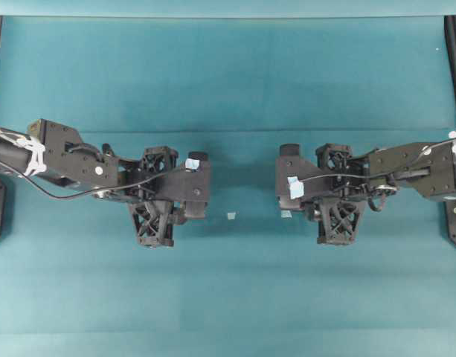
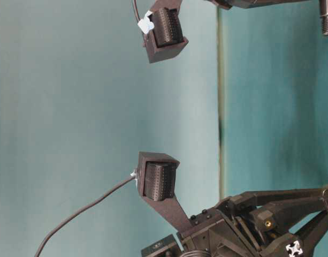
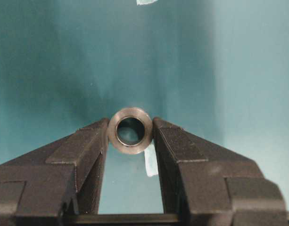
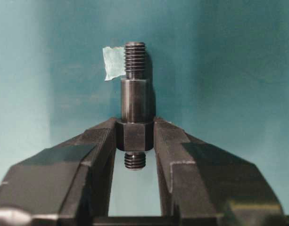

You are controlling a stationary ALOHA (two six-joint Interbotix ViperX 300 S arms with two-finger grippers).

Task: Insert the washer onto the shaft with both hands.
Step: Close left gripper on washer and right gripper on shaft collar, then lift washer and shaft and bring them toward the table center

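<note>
The washer (image 3: pixel 130 130) is gripped between the left pincer (image 3: pixel 130 141) tips. The shaft (image 4: pixel 135 106) is clamped at its collar by the right pincer (image 4: pixel 135 136), above the teal worktop (image 1: pixel 228 74).

washer (image 3: pixel 130 130) in left tool (image 3: pixel 130 141), shaft (image 4: pixel 135 106) in right tool (image 4: pixel 135 136), well apart

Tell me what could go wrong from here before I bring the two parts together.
1. The washer is pinched only at the fingertips of the left end effector; a bump may pop it out.
2. The right end effector clamps the shaft at its collar; an off-axis push on the threaded tip may tilt it.
</note>
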